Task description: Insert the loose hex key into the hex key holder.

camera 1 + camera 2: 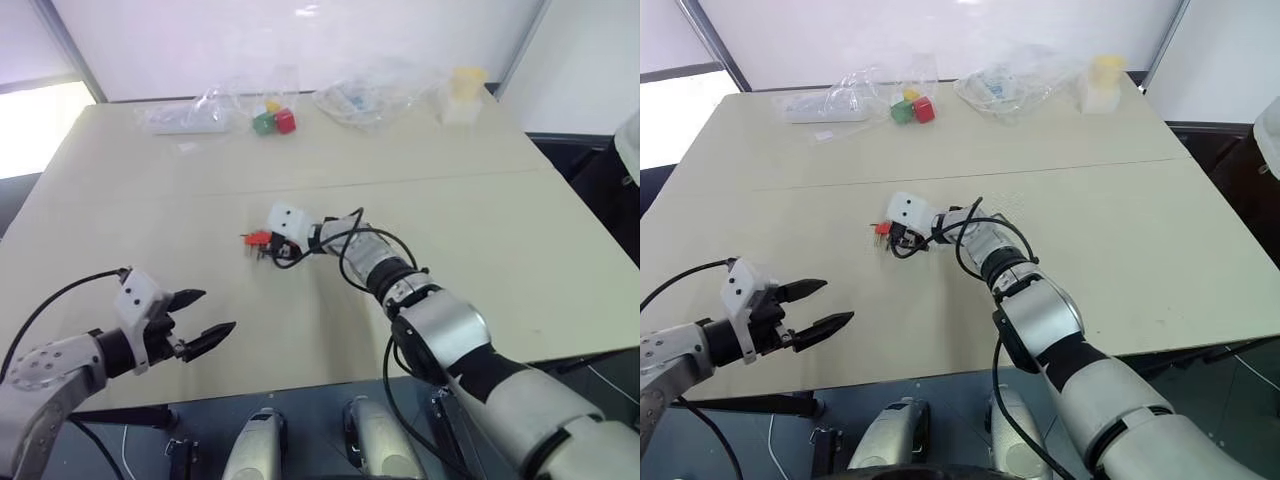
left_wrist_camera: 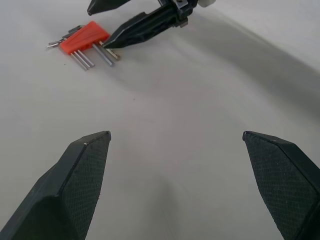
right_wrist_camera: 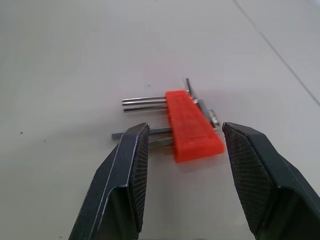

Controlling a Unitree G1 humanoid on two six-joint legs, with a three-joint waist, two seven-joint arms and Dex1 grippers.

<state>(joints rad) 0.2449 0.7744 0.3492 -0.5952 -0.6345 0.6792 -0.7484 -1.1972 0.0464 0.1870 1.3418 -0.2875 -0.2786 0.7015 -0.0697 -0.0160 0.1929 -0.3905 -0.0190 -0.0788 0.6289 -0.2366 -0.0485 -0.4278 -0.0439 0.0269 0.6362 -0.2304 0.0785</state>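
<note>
- Left eye view has the left gripper (image 1: 207, 318) hovering over the near left part of the table (image 1: 520, 250), its two black fingers spread wide and nothing between them.
- Near the table's middle lies the hex key holder (image 3: 191, 126), an orange-red wedge flat on the surface with thin metal keys sticking out of both sides.
- Whether the loose hex key is among those rods cannot be told.
- Right gripper (image 3: 185, 142) sits at the holder, jaws parted to either side of its wide end, not touching it.
- Far off, red and green cubes (image 1: 274, 121) lie among clear plastic bags (image 1: 365, 95).
</note>
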